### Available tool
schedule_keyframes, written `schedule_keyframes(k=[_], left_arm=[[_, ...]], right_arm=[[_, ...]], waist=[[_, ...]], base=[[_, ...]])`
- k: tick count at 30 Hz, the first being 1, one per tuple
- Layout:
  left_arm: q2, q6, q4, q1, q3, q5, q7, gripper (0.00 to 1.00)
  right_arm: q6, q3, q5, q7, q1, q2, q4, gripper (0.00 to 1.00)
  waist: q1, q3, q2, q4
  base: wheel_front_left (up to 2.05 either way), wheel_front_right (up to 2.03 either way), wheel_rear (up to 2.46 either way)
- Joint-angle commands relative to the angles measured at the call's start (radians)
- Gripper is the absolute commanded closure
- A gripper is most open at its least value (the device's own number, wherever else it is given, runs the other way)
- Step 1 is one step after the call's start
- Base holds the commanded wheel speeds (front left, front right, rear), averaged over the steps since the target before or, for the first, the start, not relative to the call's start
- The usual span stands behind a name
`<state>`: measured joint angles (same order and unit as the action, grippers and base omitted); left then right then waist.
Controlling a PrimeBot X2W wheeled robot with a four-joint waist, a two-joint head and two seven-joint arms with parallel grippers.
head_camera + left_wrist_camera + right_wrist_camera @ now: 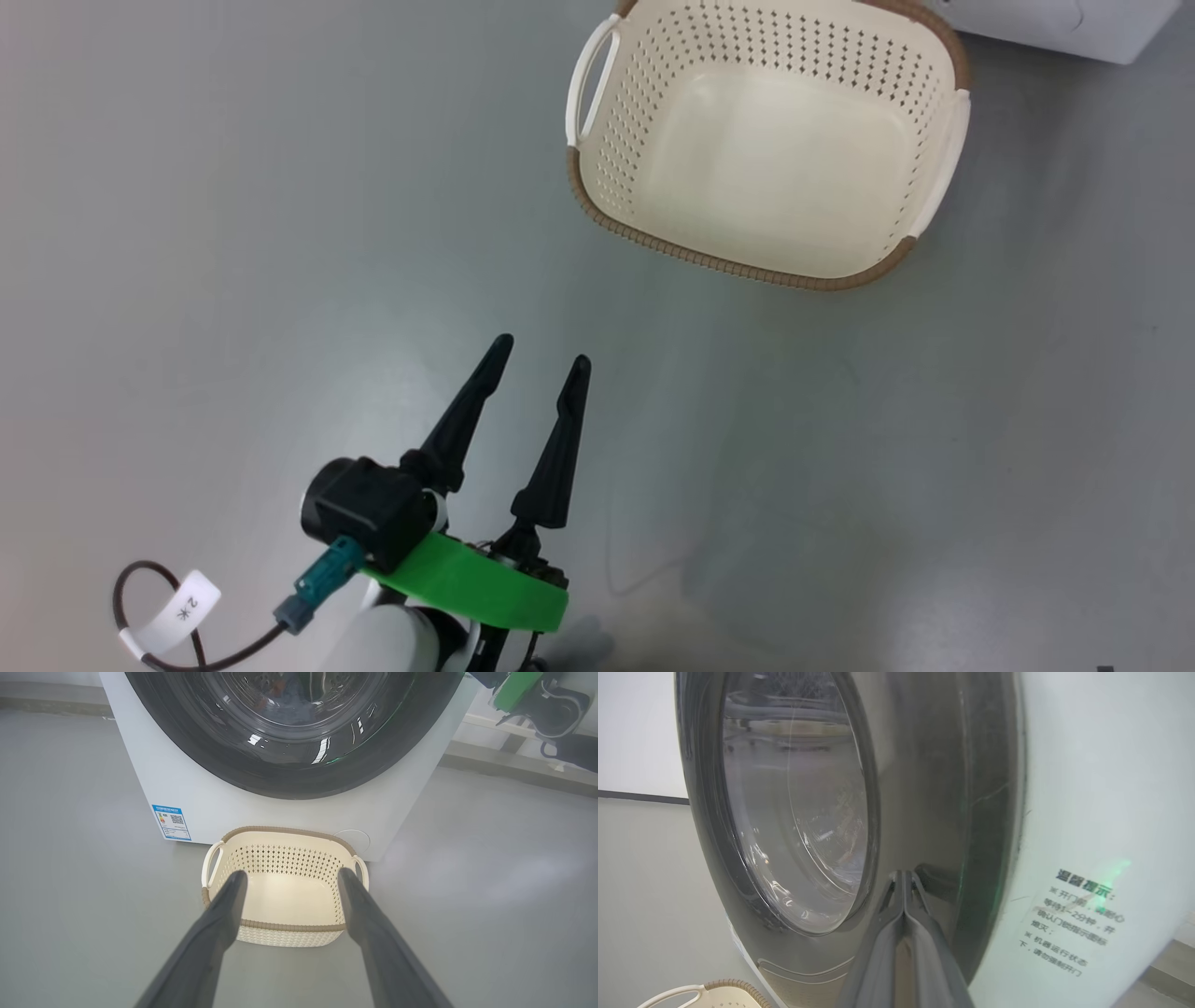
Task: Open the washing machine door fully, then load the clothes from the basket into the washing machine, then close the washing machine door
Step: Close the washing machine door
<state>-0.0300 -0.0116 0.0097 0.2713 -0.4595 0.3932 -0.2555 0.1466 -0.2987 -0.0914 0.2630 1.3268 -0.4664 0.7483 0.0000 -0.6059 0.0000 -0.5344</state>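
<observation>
The washing machine (pixel 154 765) stands with its door (pixel 289 774) shut flat against its white front. Behind the glass a bluish bundle, the clothes (pixel 289 704), shows dimly. The cream basket (pixel 289 926) sits on the floor right before the machine, with nothing in it; its brown rim (pixel 728 266) lies at the head view's upper right. My left gripper (pixel 542 352) hovers open and holds nothing, pointing at the basket from a short way back. My right gripper (pixel 903 875) is shut, its tips at the door's glossy black ring (pixel 934 788), near its inner edge.
Grey floor surrounds the basket. A blue label (pixel 171 822) and a round filter cover (pixel 352 840) mark the machine's lower front. A printed notice (pixel 1078 919) is beside the door. My right arm's green-banded wrist (pixel 556 709) hangs beside the machine. A tagged cable (pixel 177 611) loops off my left wrist.
</observation>
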Motion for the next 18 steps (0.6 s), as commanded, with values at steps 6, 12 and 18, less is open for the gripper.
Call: schedule_keyframes(k=[6,12,18], left_arm=[[-0.020,0.014,0.001,0.007,0.064,-0.026,-0.006,0.00],[-0.020,0.032,0.023,-0.011,0.090,-0.059,-0.006,0.00],[-0.020,0.057,0.049,-0.044,0.132,-0.097,-0.006,0.00]], right_arm=[[-0.016,0.018,-0.027,-0.001,-0.146,0.048,-0.081,1.00],[-0.016,0.045,-0.050,-0.001,-0.291,0.077,-0.154,1.00],[-0.016,0.118,-0.039,-0.001,-0.489,0.130,-0.247,1.00]], waist=[[0.0000,0.094,0.0000,0.055],[0.0000,0.182,0.0000,0.106],[0.0000,0.294,0.0000,0.185]], base=[[0.00,0.00,0.00],[0.00,0.00,0.00],[0.00,0.00,0.00]])
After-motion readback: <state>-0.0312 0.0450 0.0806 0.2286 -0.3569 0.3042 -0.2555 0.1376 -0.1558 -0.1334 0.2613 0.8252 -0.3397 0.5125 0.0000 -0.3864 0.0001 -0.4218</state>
